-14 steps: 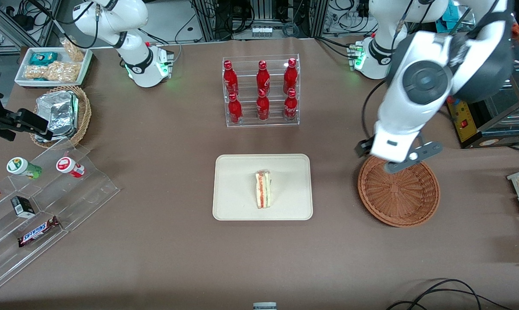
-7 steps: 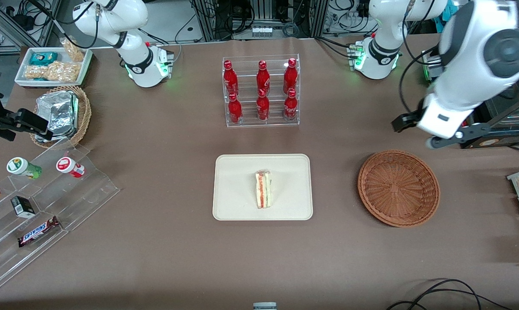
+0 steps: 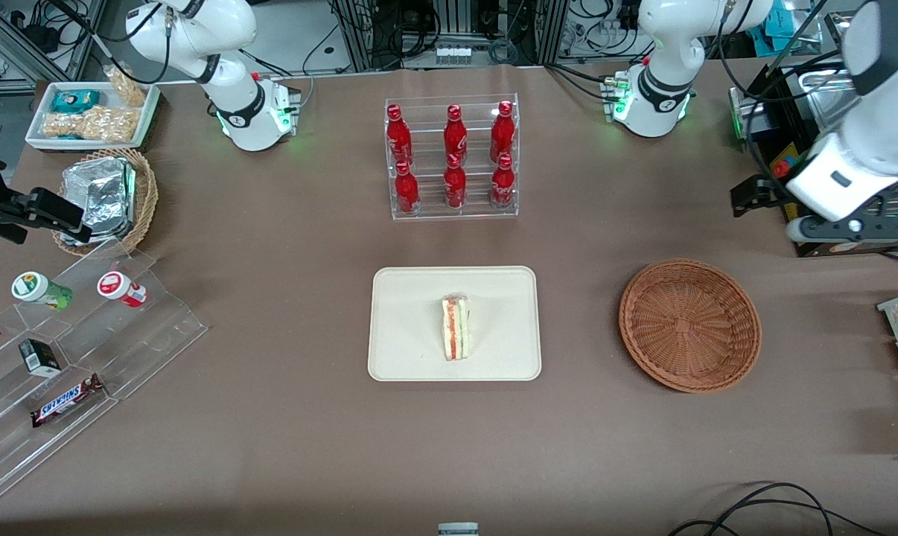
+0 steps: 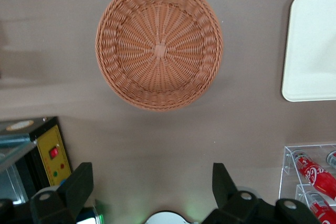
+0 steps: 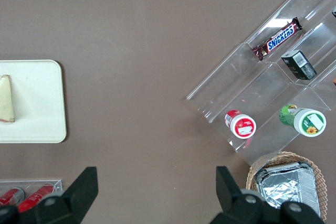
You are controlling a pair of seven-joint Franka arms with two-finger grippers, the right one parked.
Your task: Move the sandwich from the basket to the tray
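Since a second ago the left arm's gripper (image 4: 152,182) has swung off the wide, shallow round basket of reddish-brown woven wicker (image 3: 689,324), from over its rim out to the working arm's edge of the table, and now hangs high above the cloth, farther from the front camera than the basket. Its fingers (image 4: 79,182) are spread wide with nothing between them.

The basket is empty. The small triangular sandwich of pale bread with red and green filling in clear wrap (image 3: 456,328) stands on its edge on the flat cream-beige rectangular tray (image 3: 494,290), well apart from the basket toward the parked arm's end and within the rim.

The empty gripper is moving up and away, so the step in hand is probably withdrawal. It is best done keeping high, clear of the basket rim and the equipment at the table edge.

Basket, tray and sandwich lie just as they did in the earlier frames.
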